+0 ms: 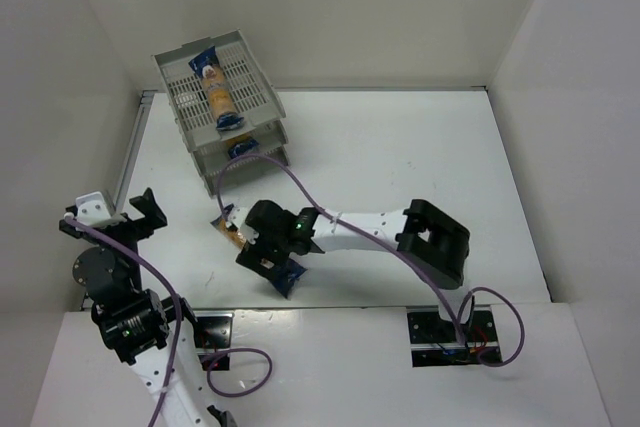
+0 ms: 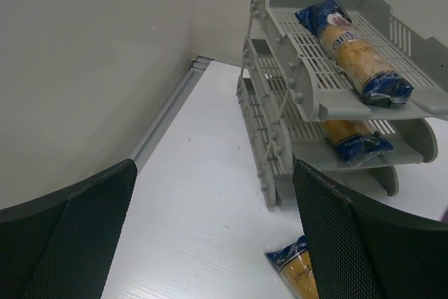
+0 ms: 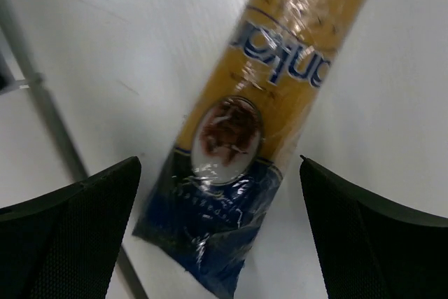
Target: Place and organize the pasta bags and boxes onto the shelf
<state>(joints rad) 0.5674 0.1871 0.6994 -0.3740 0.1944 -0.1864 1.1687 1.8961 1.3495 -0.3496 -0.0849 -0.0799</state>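
Note:
The grey three-tier shelf (image 1: 178, 97) stands at the table's far left. One pasta bag (image 1: 215, 87) lies on its top tray and a second (image 1: 238, 146) on the middle tray. A third bag (image 1: 226, 223) lies flat on the table in front of the shelf. My right gripper (image 1: 266, 249) hovers over it, open, its fingers on either side of the bag's blue end (image 3: 210, 222). My left gripper (image 1: 110, 217) is open and empty at the near left, facing the shelf (image 2: 276, 152); its view shows the top bag (image 2: 353, 50), the middle bag (image 2: 353, 138) and the third bag's end (image 2: 297, 267).
White walls enclose the table on three sides. A grey rail (image 1: 130, 157) runs along the left edge. The right arm's purple cable (image 1: 270, 169) loops close to the shelf's front. A thin grey strip (image 3: 49, 117) runs along the table's near edge beside the bag.

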